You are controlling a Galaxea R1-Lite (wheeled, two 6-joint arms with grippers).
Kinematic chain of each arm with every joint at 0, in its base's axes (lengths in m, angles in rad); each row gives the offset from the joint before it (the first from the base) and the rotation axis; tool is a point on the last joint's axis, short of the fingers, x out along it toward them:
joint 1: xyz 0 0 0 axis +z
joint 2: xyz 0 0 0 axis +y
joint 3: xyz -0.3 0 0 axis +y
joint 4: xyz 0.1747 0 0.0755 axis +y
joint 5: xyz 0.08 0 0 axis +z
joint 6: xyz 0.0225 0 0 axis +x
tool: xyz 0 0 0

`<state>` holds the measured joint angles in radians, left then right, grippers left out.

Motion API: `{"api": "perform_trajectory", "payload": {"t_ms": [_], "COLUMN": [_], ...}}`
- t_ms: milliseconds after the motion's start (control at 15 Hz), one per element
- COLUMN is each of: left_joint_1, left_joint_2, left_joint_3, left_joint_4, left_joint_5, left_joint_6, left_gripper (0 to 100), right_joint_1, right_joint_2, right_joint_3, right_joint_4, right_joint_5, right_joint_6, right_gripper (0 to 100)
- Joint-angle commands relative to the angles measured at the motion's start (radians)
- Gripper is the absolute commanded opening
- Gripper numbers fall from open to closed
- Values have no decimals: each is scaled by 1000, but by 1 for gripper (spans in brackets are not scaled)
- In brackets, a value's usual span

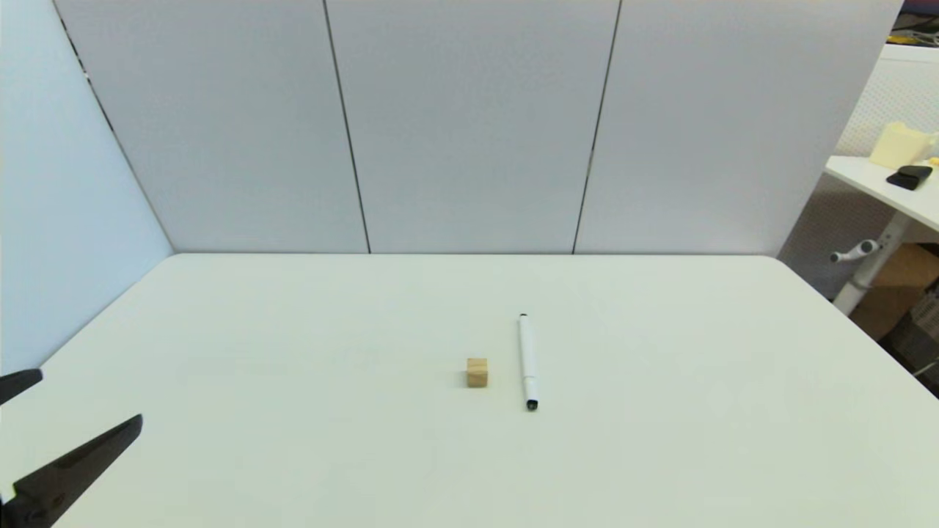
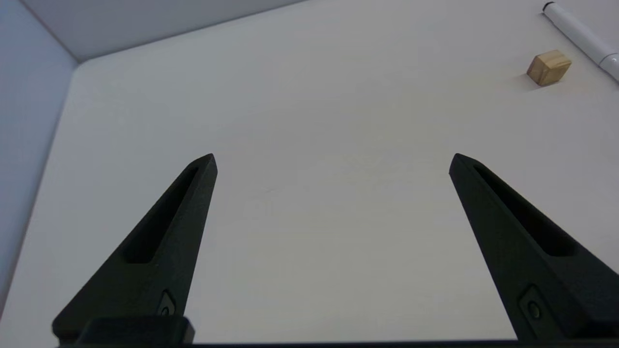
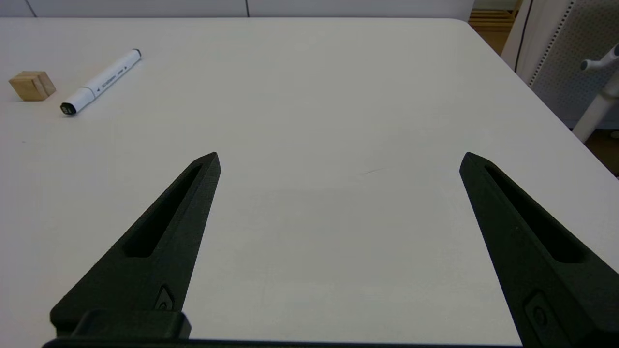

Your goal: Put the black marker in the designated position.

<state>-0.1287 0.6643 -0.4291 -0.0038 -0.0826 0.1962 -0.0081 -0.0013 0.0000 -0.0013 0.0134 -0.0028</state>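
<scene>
1 black marker (image 1: pixel 527 361) flat, long axis near-to-far, beside cube (image 1: pixel 477 372).

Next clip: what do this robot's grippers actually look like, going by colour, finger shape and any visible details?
Both look alike. The left gripper and right gripper each have two matte black fingers, long and wedge-shaped, tapering to pointed tips. Each finger carries a long recessed slot along its length and a small fastener-like detail near its wide base. No cables, labels or printed markings show. The head view catches only the left gripper's black tips.
</scene>
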Motion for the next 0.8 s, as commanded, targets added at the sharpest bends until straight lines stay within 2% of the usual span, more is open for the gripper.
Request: {"api": "perform_trajectory", "payload": {"t_ms": [67,400,600,800], "left_joint_1": [37,47,87,120], "left_joint_2": [-339,-384,-416,-589], "left_joint_3": [214,408,429,429], "left_joint_4": [-79,-286,-266,-117], "left_joint_5": [-2,1,0,0], "left_joint_6": [20,77,65,66], "left_gripper": [100,100,100,100], "right_joint_1": [0,-1,0,0], "right_joint_2": [1,1,1,1], "right_joint_3": [0,0,0,0], "right_joint_4": [0,1,0,0], "right_joint_5": [0,0,0,0], "right_joint_6": [0,0,0,0], "right_gripper": [100,100,100,100]}}
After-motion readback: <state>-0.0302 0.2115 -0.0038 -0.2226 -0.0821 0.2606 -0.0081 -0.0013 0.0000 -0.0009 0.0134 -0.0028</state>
